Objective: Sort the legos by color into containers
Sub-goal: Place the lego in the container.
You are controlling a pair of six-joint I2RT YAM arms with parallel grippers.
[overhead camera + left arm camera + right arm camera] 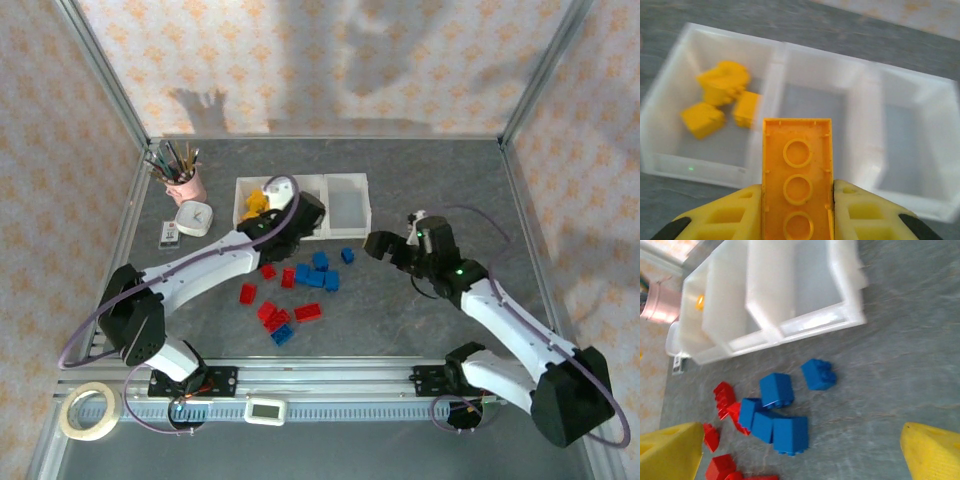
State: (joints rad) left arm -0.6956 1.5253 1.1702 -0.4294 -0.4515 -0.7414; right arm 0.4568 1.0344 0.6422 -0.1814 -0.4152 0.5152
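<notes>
My left gripper [798,210] is shut on a yellow-orange lego [797,175], hollow side toward the camera, over the near wall of the containers [775,90]. The left bin holds several yellow legos [722,97]; the middle and right bins look bare. From above, the left gripper [300,212] sits at the containers [345,210], by the yellow legos [256,205]. My right gripper [800,455] is open above the table, with blue legos [775,410] and red legos [722,400] below it. In the top view the right gripper [385,248] hovers right of the blue legos [318,274] and red legos [270,305].
A pink cup of pens [183,180] and a small white timer [194,217] stand left of the bins. A tape roll [88,411] lies at the near left corner. Metal frame posts rise at the table's sides.
</notes>
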